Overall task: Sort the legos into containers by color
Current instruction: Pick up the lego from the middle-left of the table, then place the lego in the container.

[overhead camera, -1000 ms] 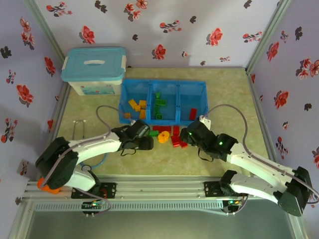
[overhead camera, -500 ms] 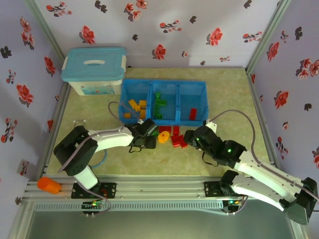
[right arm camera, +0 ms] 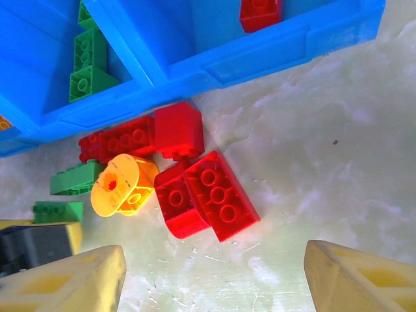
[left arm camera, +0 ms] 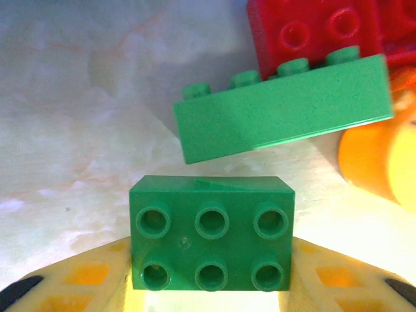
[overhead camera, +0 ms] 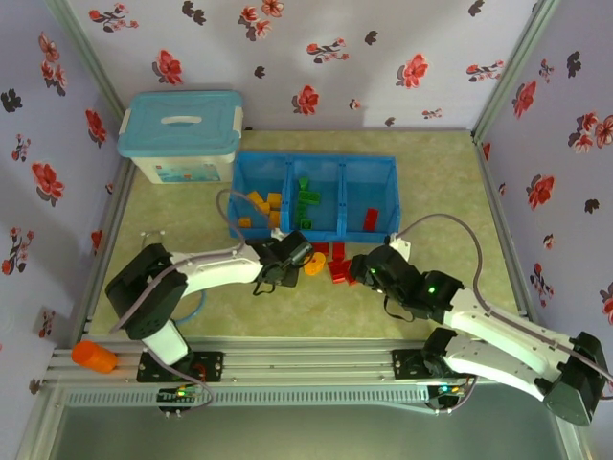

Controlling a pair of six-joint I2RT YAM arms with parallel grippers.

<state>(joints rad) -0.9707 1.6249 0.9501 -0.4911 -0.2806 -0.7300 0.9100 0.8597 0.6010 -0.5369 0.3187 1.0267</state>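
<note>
Pinching a green brick [left arm camera: 211, 250], the left gripper [overhead camera: 294, 256] sits low on the surface [overhead camera: 441, 192], just in front of the blue tray [overhead camera: 316, 156]. From the left wrist you can see its yellow fingers [left arm camera: 71, 286] pressed against both sides of that six-stud brick. Just beyond it a longer green brick [left arm camera: 283, 117] lies tipped on its side, touching a red brick [left arm camera: 312, 32] behind it. An orange-yellow round piece [left arm camera: 380, 162] sits beside them on the right.

Over to the right gripper [right arm camera: 214, 260]: it's spread wide, nothing between its fingers, hanging above the loose pile. Under it two red bricks [right arm camera: 208, 198] lean against each other. Another red block [right arm camera: 177, 130] and a red strip [right arm camera: 117, 143] lie right against the tray wall.

Now the tray itself, seen from the top. The left compartment holds orange-yellow bricks [overhead camera: 261, 203], the middle one green bricks [overhead camera: 305, 201], and the right one a single red brick [overhead camera: 371, 218]. The remaining legos lie on the surface between the two grippers, just in front of the tray's near wall.

Back left, well apart from the action, stands a pale-blue lidded box [overhead camera: 180, 134].
</note>
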